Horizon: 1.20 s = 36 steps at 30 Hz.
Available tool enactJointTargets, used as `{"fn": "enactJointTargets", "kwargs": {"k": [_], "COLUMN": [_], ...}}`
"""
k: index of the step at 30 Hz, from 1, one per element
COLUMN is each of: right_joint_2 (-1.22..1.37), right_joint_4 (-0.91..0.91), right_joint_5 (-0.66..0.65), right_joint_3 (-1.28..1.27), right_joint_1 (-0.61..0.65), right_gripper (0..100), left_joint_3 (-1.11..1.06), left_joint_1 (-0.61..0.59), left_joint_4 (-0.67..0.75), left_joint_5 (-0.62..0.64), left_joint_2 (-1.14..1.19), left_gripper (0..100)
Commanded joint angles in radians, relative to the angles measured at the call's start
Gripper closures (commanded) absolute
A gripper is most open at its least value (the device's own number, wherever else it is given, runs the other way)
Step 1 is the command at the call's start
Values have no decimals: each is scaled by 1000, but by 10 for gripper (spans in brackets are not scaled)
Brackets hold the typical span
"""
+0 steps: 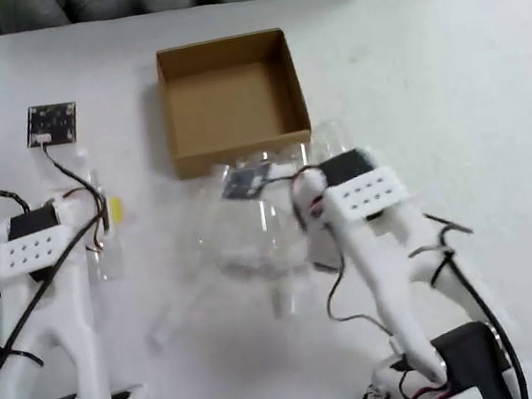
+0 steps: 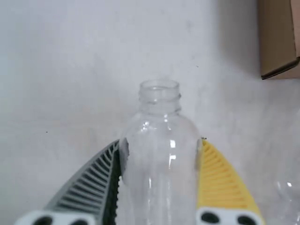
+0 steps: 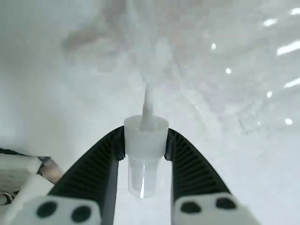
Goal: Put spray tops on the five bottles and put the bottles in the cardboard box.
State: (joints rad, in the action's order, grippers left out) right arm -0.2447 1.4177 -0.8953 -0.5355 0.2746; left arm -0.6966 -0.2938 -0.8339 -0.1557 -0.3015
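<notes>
Gripped nearest the left wrist camera, a clear plastic bottle sat clenched between the grey and yellow fingers of the left end effector, its open threaded neck bare and pointing toward the far side of the white bench. On the right, the right end effector was closed on a white plastic spray top, whose thin dip tube stuck out beyond the fingertips. Several more clear bottles lay loose between the two arms; their number could not be told. The open brown cardboard box stood just beyond them, at the far middle of the bench.

The main hazard looked to be the mating step. The dip tube was slender and the neck narrow, so a small misalignment would likely catch the tube on the rim and bend it, or tilt the top in its grasp. The bottle's smooth wall offered little friction, so pushing or twisting the top on could spin or slide it between the ribbed fingers. Squeezing harder risked denting the thin plastic. The loose bottles lay close to the right arm, and a sweep toward the left could send them rolling off or against the box.
</notes>
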Motion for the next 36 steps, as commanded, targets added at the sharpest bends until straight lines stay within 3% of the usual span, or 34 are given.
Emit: {"fn": "enactJointTargets", "kwargs": {"k": [1, 7, 14, 20, 25, 30, 33, 36], "right_joint_2": [-84, -114, -114, -114, -116, -120, -116, -120], "right_joint_4": [35, 42, -64, -300, -429, -332, -217, -137], "right_joint_5": [-130, -290, -632, -747, -707, -460, -273, -152], "right_joint_3": [48, 28, -61, -198, -247, -133, -21, 49], "right_joint_1": [-219, -506, -769, -888, -920, -924, -951, -992], "right_gripper": [983, 982, 973, 795, 724, 729, 815, 985], "left_joint_3": [-2, -2, -18, -21, -21, -21, -21, -21], "left_joint_1": [-10, -7, -5, -7, -7, -5, -5, -5], "left_joint_4": [21, 21, 29, 35, 35, 35, 35, 35], "left_joint_5": [3, 3, 3, 3, 3, 3, 3, 3], "left_joint_2": [-48, -48, -48, -48, -48, -48, -48, -48], "left_gripper": [980, 980, 980, 980, 980, 980, 980, 980]}}
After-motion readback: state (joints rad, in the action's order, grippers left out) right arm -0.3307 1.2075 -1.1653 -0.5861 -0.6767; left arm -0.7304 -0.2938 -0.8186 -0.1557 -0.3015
